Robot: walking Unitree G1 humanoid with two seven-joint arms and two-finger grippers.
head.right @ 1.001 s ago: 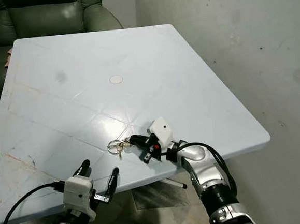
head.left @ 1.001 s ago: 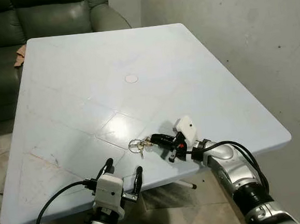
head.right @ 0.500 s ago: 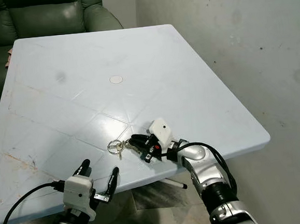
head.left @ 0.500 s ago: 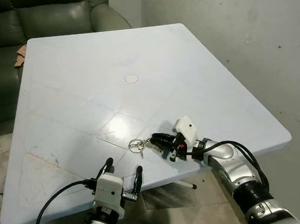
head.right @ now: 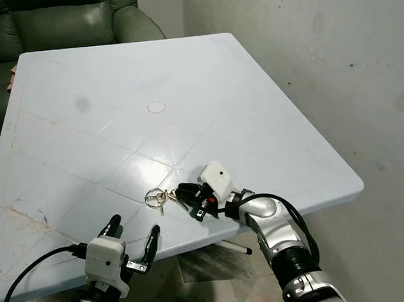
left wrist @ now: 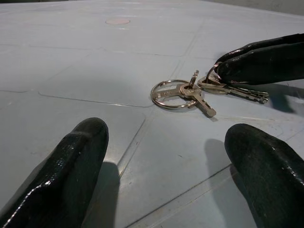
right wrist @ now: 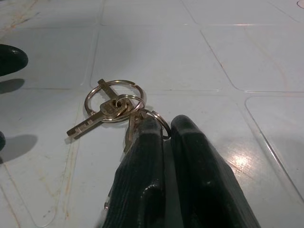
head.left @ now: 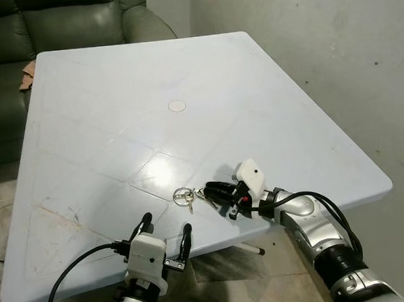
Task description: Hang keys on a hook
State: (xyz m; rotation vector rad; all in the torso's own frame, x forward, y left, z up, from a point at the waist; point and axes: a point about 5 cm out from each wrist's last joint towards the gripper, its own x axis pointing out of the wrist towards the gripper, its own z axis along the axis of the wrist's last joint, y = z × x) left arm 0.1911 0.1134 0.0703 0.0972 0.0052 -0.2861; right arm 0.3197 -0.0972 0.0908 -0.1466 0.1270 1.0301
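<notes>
The right gripper's [head.left: 216,192] black fingers are covering part of the small bunch of silver keys on steel rings [right wrist: 114,108], so one key is mostly hiding under them. They're slightly apart, not gripping the bunch, which is lying on the pale blue plastic table [head.left: 99,89] near its front edge. The left gripper [head.left: 164,232] is hovering spread wide just off that edge, touching nothing, with a dark green leather sofa [head.left: 11,33] sitting behind the table.

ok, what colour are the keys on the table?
Silver metal keys on silver rings; clearest in the left wrist view.
</notes>
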